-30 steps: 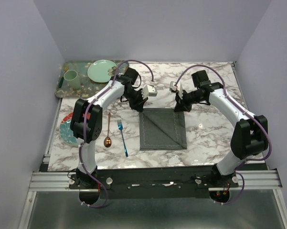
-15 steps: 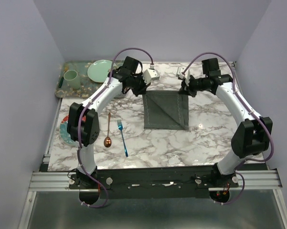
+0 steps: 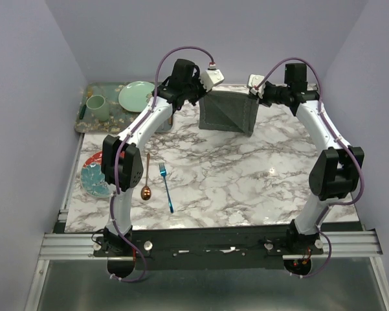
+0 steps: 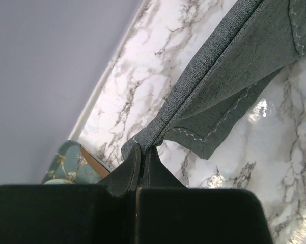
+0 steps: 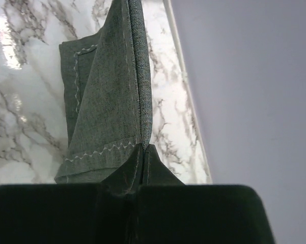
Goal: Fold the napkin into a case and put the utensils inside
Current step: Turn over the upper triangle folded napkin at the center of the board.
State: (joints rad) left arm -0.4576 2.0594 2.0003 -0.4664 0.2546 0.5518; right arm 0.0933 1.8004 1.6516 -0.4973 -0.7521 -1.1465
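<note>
The dark grey napkin [image 3: 230, 112] hangs folded between both grippers at the far edge of the table, lifted off the marble. My left gripper [image 3: 203, 94] is shut on its left top corner; in the left wrist view the cloth [image 4: 229, 86] runs out from the closed jaws [image 4: 142, 150]. My right gripper [image 3: 255, 96] is shut on the right top corner; the cloth [image 5: 112, 101] hangs from the closed jaws [image 5: 142, 148]. The blue fork [image 3: 166, 188] and copper spoon [image 3: 147, 178] lie side by side at the near left. No case is formed.
A patterned green tray [image 3: 84, 120] at the far left holds a pale green plate [image 3: 137, 96] and a green cup [image 3: 97, 107]. A patterned teal plate [image 3: 92, 180] lies at the left edge. The back wall stands close behind the grippers.
Both grippers have carried the napkin from the table's middle toward the far edge and lifted it, so it now hangs instead of lying flat. The fork and spoon have not moved.
</note>
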